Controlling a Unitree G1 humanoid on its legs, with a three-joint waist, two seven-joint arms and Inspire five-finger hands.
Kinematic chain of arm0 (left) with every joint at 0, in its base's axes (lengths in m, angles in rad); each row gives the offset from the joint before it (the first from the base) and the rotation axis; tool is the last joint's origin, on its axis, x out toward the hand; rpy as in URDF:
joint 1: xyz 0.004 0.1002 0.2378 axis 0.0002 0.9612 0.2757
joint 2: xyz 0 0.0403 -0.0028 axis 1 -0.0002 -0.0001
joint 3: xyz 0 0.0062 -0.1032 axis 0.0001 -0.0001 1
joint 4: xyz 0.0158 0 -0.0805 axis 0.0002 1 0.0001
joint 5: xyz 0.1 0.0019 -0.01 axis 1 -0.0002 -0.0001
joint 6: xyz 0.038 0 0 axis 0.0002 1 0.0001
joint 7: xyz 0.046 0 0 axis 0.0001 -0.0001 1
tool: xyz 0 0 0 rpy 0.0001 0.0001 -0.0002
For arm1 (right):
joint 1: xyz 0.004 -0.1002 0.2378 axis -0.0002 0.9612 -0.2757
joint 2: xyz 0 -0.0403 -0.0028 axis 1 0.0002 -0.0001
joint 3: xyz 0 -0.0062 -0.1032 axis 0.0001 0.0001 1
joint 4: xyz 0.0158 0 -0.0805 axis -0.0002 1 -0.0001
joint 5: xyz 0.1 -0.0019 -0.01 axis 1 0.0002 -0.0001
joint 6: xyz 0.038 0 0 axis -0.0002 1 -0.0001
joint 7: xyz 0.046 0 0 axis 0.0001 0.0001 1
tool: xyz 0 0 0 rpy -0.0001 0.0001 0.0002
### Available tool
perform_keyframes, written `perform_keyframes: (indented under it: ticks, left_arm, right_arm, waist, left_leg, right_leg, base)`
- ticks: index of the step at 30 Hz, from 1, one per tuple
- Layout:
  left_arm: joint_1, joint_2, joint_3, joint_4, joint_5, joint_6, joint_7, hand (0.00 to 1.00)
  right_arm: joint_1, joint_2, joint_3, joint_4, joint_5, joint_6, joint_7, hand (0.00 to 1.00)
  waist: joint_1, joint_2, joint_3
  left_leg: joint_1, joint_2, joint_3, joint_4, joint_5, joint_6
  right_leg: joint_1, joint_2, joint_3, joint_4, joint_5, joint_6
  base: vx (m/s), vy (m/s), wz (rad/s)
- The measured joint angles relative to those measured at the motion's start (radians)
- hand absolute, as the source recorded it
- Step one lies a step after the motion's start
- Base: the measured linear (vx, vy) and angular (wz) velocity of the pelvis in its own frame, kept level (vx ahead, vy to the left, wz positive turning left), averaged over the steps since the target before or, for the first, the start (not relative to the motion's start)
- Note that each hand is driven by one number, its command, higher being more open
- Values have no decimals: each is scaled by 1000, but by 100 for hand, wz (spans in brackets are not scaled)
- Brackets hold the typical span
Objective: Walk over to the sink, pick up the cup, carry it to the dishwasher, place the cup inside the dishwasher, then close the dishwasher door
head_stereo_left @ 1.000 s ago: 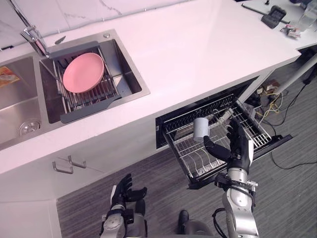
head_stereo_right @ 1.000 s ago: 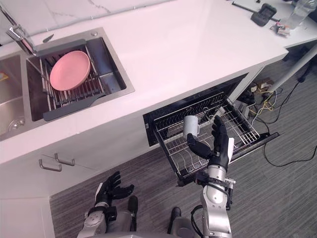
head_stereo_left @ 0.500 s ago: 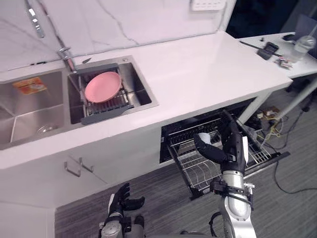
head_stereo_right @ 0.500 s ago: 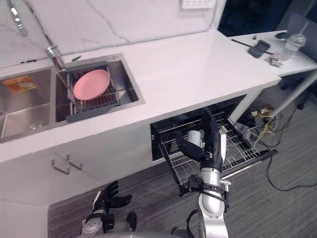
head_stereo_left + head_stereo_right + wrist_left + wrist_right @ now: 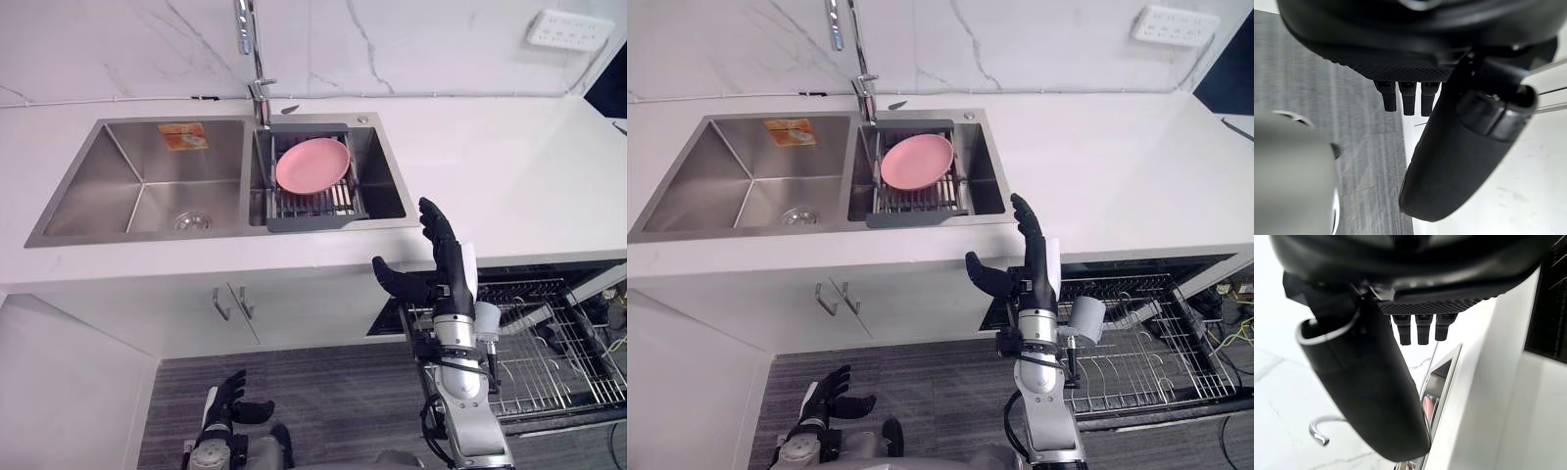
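The head camera has swung, so the whole scene has shifted. The sink with its pink plate now sits at 11 o'clock, and the pulled-out dishwasher rack is at 4 o'clock.

The real change is in the right hand. It has come up off the rack and now stands in front of the tabletop edge, fingers straight, thumb spread wide, holding nothing. The cup is no longer beside its fingers. What looks like the cup rests in the rack at 4 o'clock, just beside the right wrist and apart from the hand.

The left hand hangs low over the floor at 7 o'clock, fingers relaxed and empty.

I take the placing as done and the release as clean. What remains is the closing: the rack is still out and the dishwasher door is still open. The raised hand will likely have to come back down toward 4 o'clock to push them in.
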Motion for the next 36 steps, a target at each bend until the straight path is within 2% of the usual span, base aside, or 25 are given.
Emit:
perform_keyframes:
  ticks: [1,2,3,4,5,6,7,8,9,11,12,13,14,16,18,19,20,22,26,33,34,36]
  left_arm:
    - [4,4,1,3,0,5,1,90]
    - [6,5,1,4,-1,8,2,90]
    - [6,4,1,7,-1,12,2,90]
    - [4,3,1,9,-2,14,2,90]
    - [4,3,1,13,-2,15,2,90]
    - [2,4,0,23,-1,14,1,90]
    - [-6,10,1,38,0,14,-1,90]
    - [-9,-6,3,45,-2,18,-1,90]
    - [-4,-26,2,41,-1,16,0,90]
    - [1,-33,3,39,1,15,-2,90]
    - [1,-33,3,39,1,15,-3,90]
    - [0,-38,3,34,2,16,-7,90]
    - [-1,-42,7,23,15,15,-16,90]
    - [-1,-47,11,22,18,9,-17,90]
    - [-6,-48,16,21,11,23,-17,90]
    - [-9,-52,22,21,9,27,-17,90]
    - [-13,-52,24,18,0,25,-20,90]
    - [-13,-39,18,13,2,12,-18,90]
    - [-11,-38,26,16,6,12,-15,90]
    - [-12,-39,30,32,15,15,-15,90]
    - [-5,-36,23,52,22,15,-14,90]
    - [-5,-37,23,52,22,15,-14,90]
  right_arm:
    - [-3,-1,-3,-1,-7,0,-2,90]
    - [-5,-1,-5,-1,-17,0,-4,90]
    - [-12,-6,-7,-2,-24,0,-8,90]
    - [-28,-14,-6,-2,-26,0,-8,90]
    - [-37,-19,-6,-3,-26,0,-8,90]
    - [-58,-26,-6,-6,-30,0,-10,90]
    - [-68,-34,-10,-23,-34,0,-19,90]
    - [-69,-45,-15,-30,-34,0,-22,90]
    - [-62,-60,-19,-46,-34,0,-22,90]
    - [-61,-60,-24,-52,-33,0,-22,90]
    - [-59,-56,-29,-52,-33,0,-22,90]
    - [-46,-54,-40,-59,-32,0,-22,90]
    - [-22,-58,-45,-86,-31,0,-22,90]
    - [-6,-56,-39,-127,-27,-7,-24,90]
    - [-14,-55,-42,-129,-15,-22,-29,90]
    - [-22,-56,-45,-129,-14,-23,-34,90]
    - [-23,-55,-47,-120,-15,-23,-36,90]
    - [-21,-52,-43,-106,-15,-22,-27,90]
    - [-26,-60,-27,-77,-19,-22,-8,90]
    - [-15,-70,-26,12,-59,-11,12,90]
    - [-12,-78,-24,44,-74,-10,20,90]
    - [-12,-78,-24,44,-74,-10,20,90]
  waist:
    - [-18,0,0]
    - [-26,0,0]
    - [-31,1,0]
    - [-29,1,1]
    - [-27,1,1]
    - [-30,-3,-4]
    - [-35,-4,-4]
    - [-34,21,-3]
    - [-24,58,-10]
    - [-26,75,-13]
    - [-27,75,-12]
    - [-27,74,-11]
    - [-23,78,-9]
    - [-20,85,-1]
    - [-14,86,-1]
    - [-13,96,5]
    - [-3,95,13]
    - [-4,72,14]
    - [5,66,11]
    - [-7,66,9]
    - [-8,53,-35]
    - [-8,54,-35]
  left_leg:
    - [11,-2,-30,-10,-3,3]
    - [18,-2,-44,-21,-2,3]
    - [37,-3,-64,-40,3,-4]
    - [58,-4,-76,-58,8,-12]
    - [70,-4,-80,-64,8,-14]
    - [80,-6,-96,-69,2,-24]
    - [76,-10,-121,-47,-23,-40]
    - [75,13,-127,-24,-39,-59]
    - [73,50,-121,-2,-61,-76]
    - [71,80,-116,36,-78,-90]
    - [64,90,-114,72,-84,-98]
    - [35,107,-111,179,-94,-109]
    - [-3,129,-92,312,-95,-111]
    - [-52,162,-70,441,-128,-108]
    - [-78,164,-76,377,-142,-100]
    - [-89,159,-94,243,-109,-99]
    - [-77,148,-116,154,-4,-102]
    - [-42,99,-113,74,33,-89]
    - [-10,64,-113,21,50,-71]
    - [28,58,-89,-72,94,-76]
    - [44,52,-94,-153,153,-75]
    - [44,52,-94,-153,153,-75]
  right_leg:
    - [-46,59,51,30,-53,7]
    - [-65,90,71,21,-72,12]
    - [-99,146,101,-28,-92,14]
    - [-130,186,105,-102,-97,10]
    - [-141,203,105,-149,-97,9]
    - [-150,231,106,-288,-68,3]
    - [-145,243,113,-378,57,-14]
    - [-125,260,97,-392,66,-19]
    - [-86,293,82,-444,71,-26]
    - [-47,321,71,-490,75,-34]
    - [-25,328,67,-513,77,-37]
    - [26,340,61,-562,84,-47]
    - [77,348,61,-604,91,-53]
    - [143,353,72,-640,93,-55]
    - [149,348,92,-639,92,-55]
    - [149,347,101,-639,92,-50]
    - [150,345,119,-637,81,-26]
    - [151,310,135,-653,79,-9]
    - [178,284,155,-697,90,14]
    - [180,287,177,-733,111,18]
    - [182,291,185,-795,153,15]
    - [182,291,185,-795,153,15]
  base:
    - [168,52,57]
    - [216,32,70]
    - [222,-10,57]
    - [232,-31,47]
    - [264,-68,39]
    - [348,-121,52]
    - [363,-133,56]
    - [424,-153,41]
    - [305,-102,12]
    - [262,-100,2]
    - [227,-110,7]
    - [222,-84,5]
    - [217,-57,2]
    - [186,34,-18]
    - [137,90,-29]
    - [110,170,-28]
    - [110,180,-23]
    - [88,145,8]
    - [38,89,11]
    - [8,-16,-10]
    - [0,0,0]
    - [0,0,0]
